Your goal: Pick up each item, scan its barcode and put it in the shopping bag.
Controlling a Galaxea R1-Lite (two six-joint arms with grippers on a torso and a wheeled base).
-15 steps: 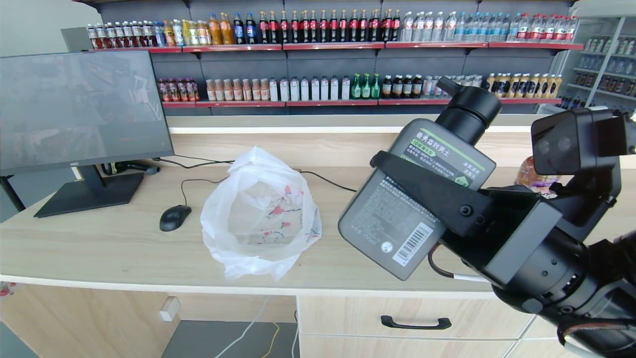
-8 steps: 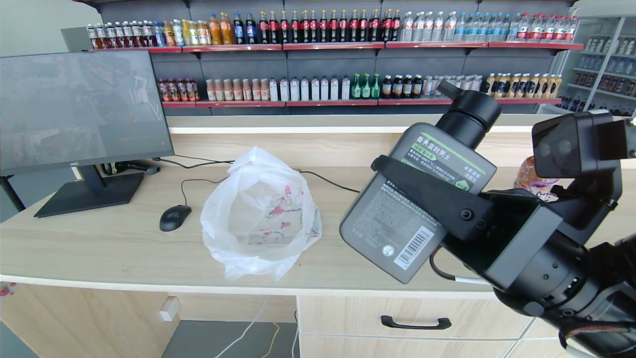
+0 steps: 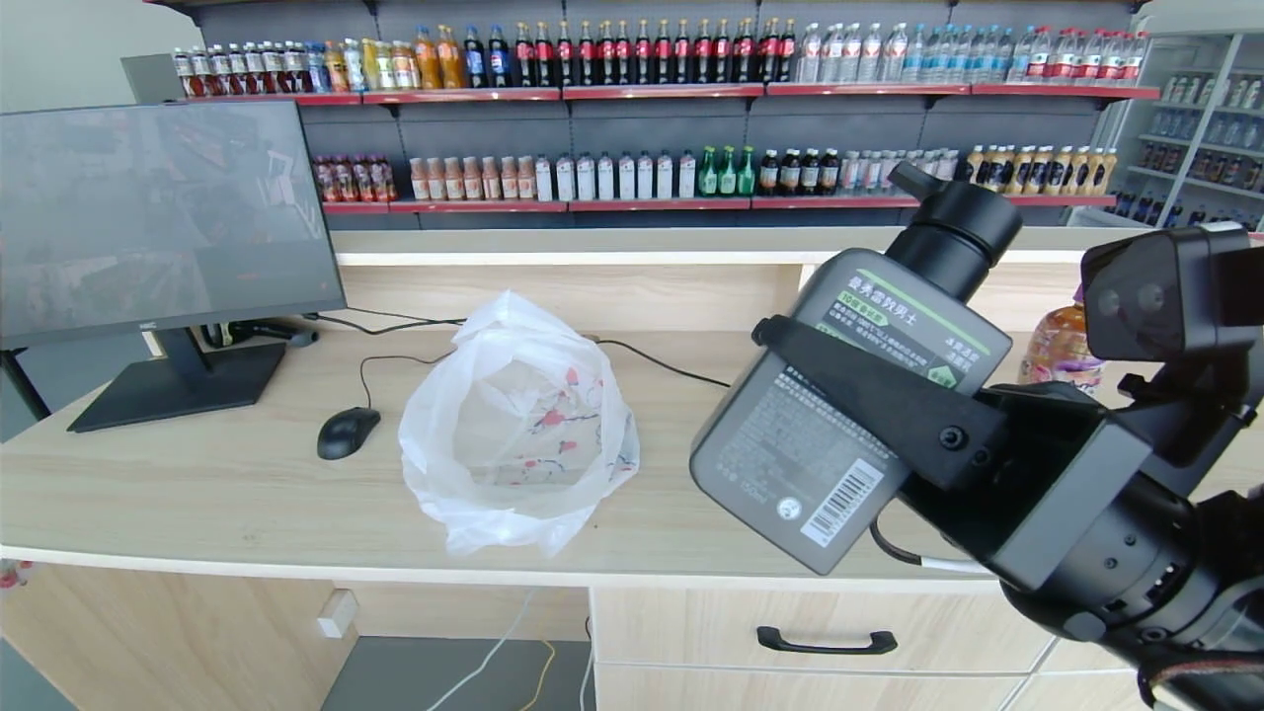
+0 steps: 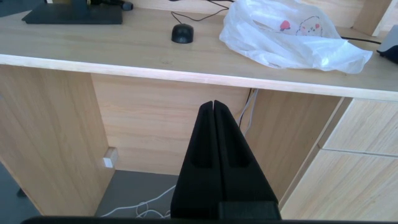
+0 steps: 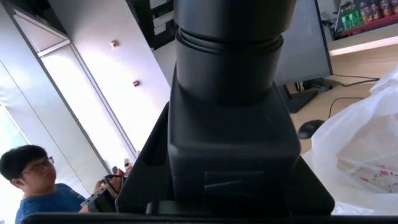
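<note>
My right gripper [image 3: 864,380] is shut on a dark grey pump bottle [image 3: 839,415], held up above the counter's right half. The bottle is tilted, its black pump top toward the shelves, its barcode label [image 3: 841,502] facing the head camera. In the right wrist view the bottle [image 5: 233,130] sits close between the fingers. A white plastic shopping bag [image 3: 518,425] stands open on the counter's middle, left of the bottle, and shows too in the left wrist view [image 4: 292,34]. My left gripper [image 4: 213,134] is shut on nothing, low in front of the counter's wooden panel.
A monitor [image 3: 163,222] stands at the counter's left, a black mouse [image 3: 348,432] and cables beside the bag. An orange drink bottle [image 3: 1062,346] stands on the counter behind my right arm. Drink shelves [image 3: 632,99] line the back wall. A drawer handle [image 3: 827,642] sits below the counter edge.
My right gripper has carried the pump bottle slightly right. The bag and the left gripper have not moved.
</note>
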